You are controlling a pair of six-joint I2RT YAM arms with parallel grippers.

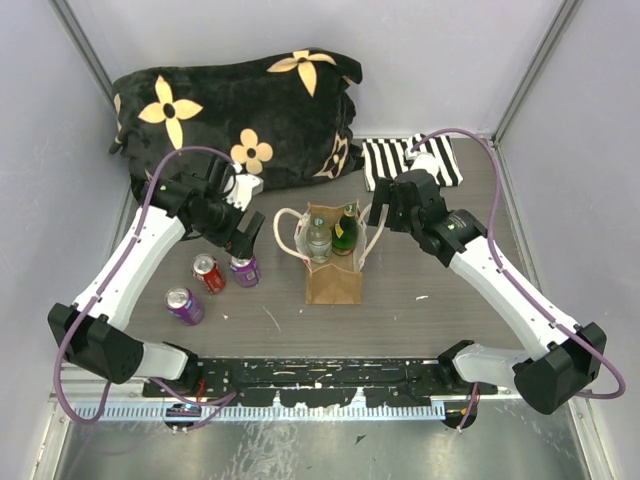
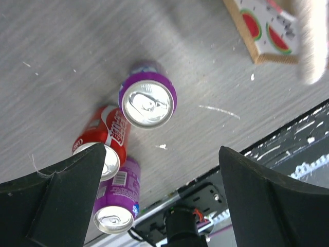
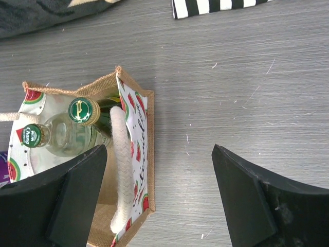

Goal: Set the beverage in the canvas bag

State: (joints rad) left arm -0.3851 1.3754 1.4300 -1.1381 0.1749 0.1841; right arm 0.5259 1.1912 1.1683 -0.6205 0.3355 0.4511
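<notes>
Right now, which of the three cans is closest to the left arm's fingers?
The purple can nearest the canvas bag; the red can and second purple can stand farther left.

canvas bag (image 2: 263,32) cut off at top edge, rope handle (image 2: 313,43) blurred

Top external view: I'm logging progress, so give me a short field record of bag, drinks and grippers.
canvas bag: upright, open, mid-table
in bag: clear bottle, green bottle
outside bag: purple can, red can, second purple can, left of the bag
left gripper: open, above the purple can
right gripper: open, empty, right of the bag
</notes>
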